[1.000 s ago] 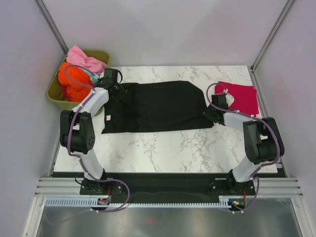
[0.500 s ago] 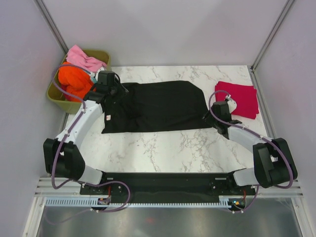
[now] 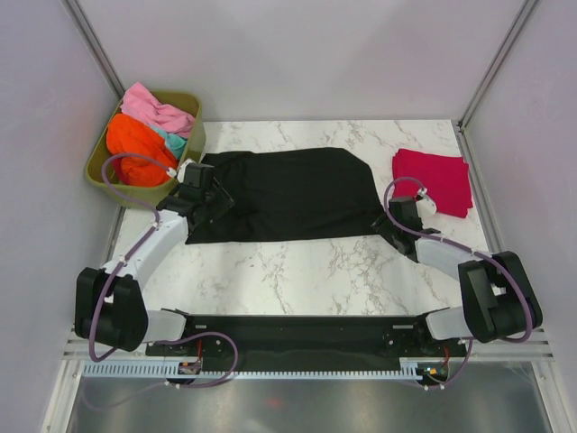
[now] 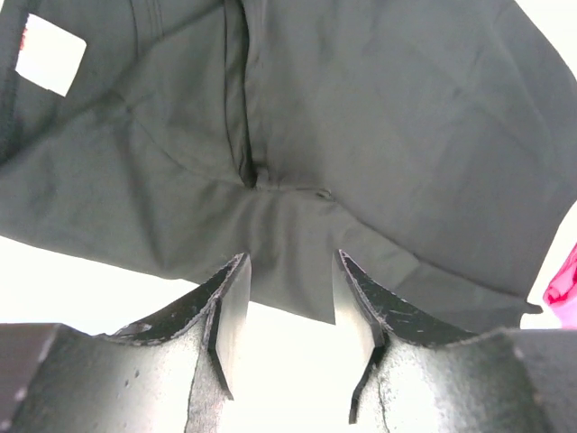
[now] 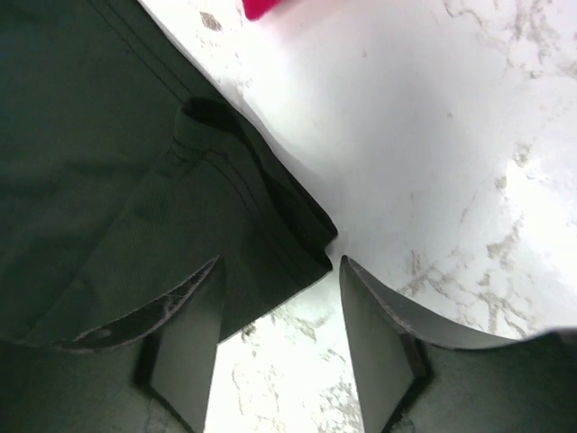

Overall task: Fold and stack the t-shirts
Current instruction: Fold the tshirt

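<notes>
Top external view: a black t-shirt point(image 3: 284, 194) lies spread flat across the middle of the marble worktop point(image 3: 297, 271), its length running left to right. Close beside it, at the far right corner, a crimson red t-shirt point(image 3: 435, 180) sits folded into a neat rectangle. An olive-green tub point(image 3: 126, 192) stands on the far left corner of the worktop. It holds an orange t-shirt point(image 3: 135, 149), a pink t-shirt point(image 3: 158, 106) on top toward the back, and a bit of a teal t-shirt point(image 3: 176, 142) between them.

The left claw point(image 3: 203, 191) hangs over the left end of the black shirt. The right claw point(image 3: 398, 221) sits at the shirt's near right corner.

From the left wrist, the left claw point(image 4: 288, 298) is spread, with nothing between its fingers. Its tips frame the near edge of the black cloth, where folds gather into a crease. A small white neck label point(image 4: 50, 54) shows at the upper left.

From the right wrist, the right claw point(image 5: 279, 298) is also spread wide and grips nothing. A hemmed corner of the black shirt lies in the gap between its fingers, with bare marble to the right. Whether either claw's tips touch the cloth cannot be told.
</notes>
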`<state>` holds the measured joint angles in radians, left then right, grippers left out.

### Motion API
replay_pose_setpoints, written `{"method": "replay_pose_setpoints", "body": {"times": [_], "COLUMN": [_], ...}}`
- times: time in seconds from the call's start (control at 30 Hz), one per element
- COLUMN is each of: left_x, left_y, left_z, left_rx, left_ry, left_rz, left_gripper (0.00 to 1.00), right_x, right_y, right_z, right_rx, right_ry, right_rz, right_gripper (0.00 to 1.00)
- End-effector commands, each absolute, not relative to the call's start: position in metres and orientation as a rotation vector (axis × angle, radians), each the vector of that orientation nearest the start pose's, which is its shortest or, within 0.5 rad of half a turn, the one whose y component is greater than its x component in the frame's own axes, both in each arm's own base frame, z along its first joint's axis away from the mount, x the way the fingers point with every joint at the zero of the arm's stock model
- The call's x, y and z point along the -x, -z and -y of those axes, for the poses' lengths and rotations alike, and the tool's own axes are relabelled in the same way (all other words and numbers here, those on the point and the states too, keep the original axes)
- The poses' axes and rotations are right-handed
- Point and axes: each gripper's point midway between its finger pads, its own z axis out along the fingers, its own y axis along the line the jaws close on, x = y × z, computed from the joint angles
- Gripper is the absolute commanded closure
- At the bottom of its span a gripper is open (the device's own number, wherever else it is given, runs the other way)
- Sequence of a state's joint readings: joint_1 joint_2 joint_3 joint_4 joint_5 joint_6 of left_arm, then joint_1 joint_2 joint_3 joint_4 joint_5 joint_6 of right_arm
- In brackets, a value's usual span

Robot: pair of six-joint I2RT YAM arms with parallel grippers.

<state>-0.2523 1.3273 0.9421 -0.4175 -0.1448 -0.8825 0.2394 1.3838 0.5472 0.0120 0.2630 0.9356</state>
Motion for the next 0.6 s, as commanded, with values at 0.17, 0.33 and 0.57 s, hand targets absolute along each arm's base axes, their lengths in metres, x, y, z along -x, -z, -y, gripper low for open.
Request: {"method": "replay_pose_setpoints", "body": {"times": [0.17, 0.33, 0.57], "left_x": [-0.337, -0.317, -0.298], "left_y": [-0.135, -0.113, -0.079], "left_z": [0.093, 0.077, 0.073], "left_rx": [0.815, 0.928, 1.006], "left_ry": [0.379, 0.312, 0.274], "left_rz": [-2.169, -2.163, -2.203], "left_gripper": [0.51, 0.52, 0.50], "right_x": [-0.337, -0.323, -0.317], "right_y": [-0.032, -0.036, -0.047], "right_z": [-0.054, -0.019, -0.005], "right_rx": [-1.031, -1.167, -1.218], "right_ry": [-0.216, -0.143, -0.138], "right_rz": [-2.104, -1.992, -1.899], "right_gripper": [0.67, 0.97, 1.00]}}
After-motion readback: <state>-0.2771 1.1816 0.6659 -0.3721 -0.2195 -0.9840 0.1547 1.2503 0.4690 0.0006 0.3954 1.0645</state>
